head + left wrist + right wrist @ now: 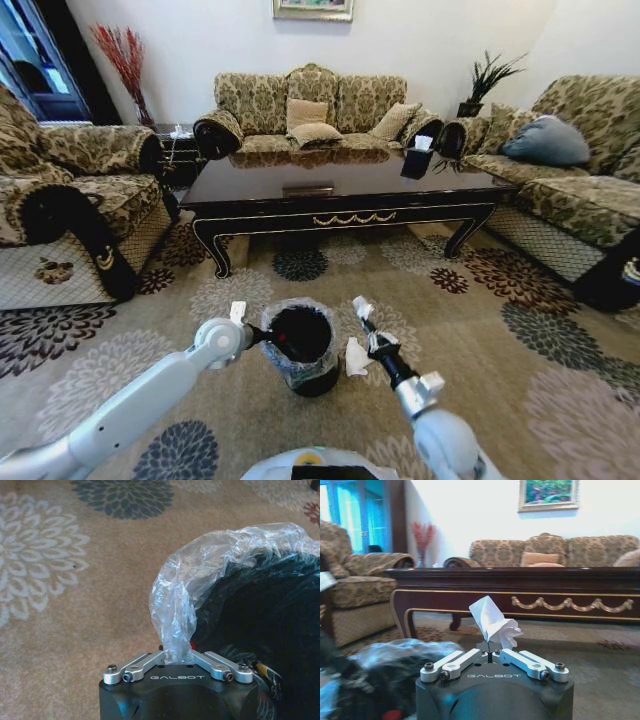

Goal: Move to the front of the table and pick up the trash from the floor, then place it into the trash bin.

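Crumpled white tissue [494, 624] sits pinched betw. the closed fingertips of the right gripper [489, 652], sticking up out of the tips w/ its long axis roughly upright, pointed end tilted slightly off to one side. In head view the right gripper [362, 338] hangs just beside the small round black trash bin [302, 350], on its right, tissue [356, 357] close to the rim.

Left gripper [176, 656] is closed on the thin translucent grey plastic liner [200, 575] at the bin's left rim; liner bunches up from the tips. A small red bit shows by the tips, can't tell what.

Bin stands upright on the beige flower-patterned carpet [480, 330], in front of the long glossy dark brown coffee table [340, 190], well apart from it.

Count: 2 loose tissues, 1 bin, 1 table, 2 grippers.
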